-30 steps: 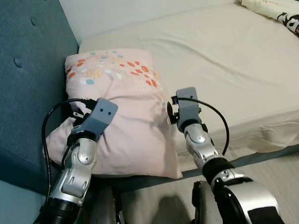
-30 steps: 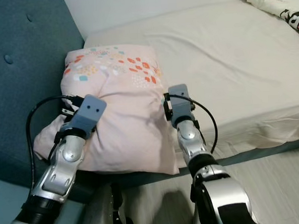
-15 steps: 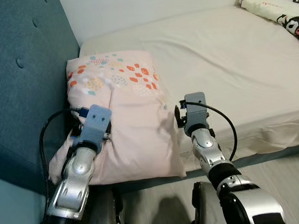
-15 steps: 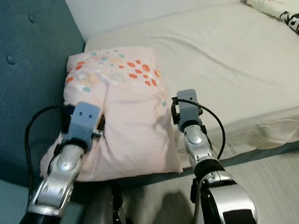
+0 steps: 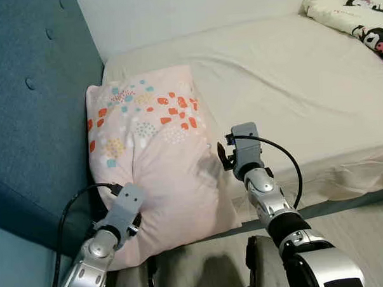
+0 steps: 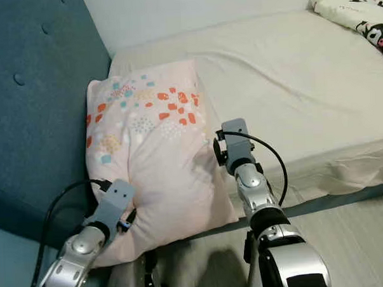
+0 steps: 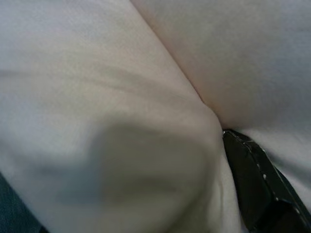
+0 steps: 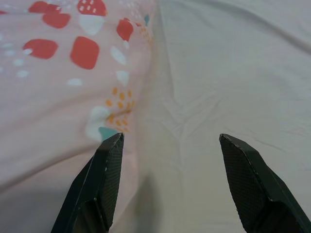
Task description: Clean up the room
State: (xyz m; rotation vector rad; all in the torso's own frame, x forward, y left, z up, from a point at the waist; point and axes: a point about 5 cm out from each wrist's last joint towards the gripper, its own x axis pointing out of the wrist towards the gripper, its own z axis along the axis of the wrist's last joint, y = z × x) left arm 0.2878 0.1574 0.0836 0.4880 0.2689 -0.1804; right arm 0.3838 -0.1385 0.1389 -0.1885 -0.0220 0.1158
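A cream fitted sheet [image 5: 290,82] covered the mattress, lightly creased. At the sheet's left end rose a teal headboard [image 5: 31,112] — tufted with buttons. A white wall [image 5: 173,14] stood behind the sheet, and pale wood floor [image 5: 366,221] lay below its near edge.

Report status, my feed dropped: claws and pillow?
Left claw buried in pillow fabric. Right claw open beside pillow's edge, over sheet. Pillow leans on headboard.
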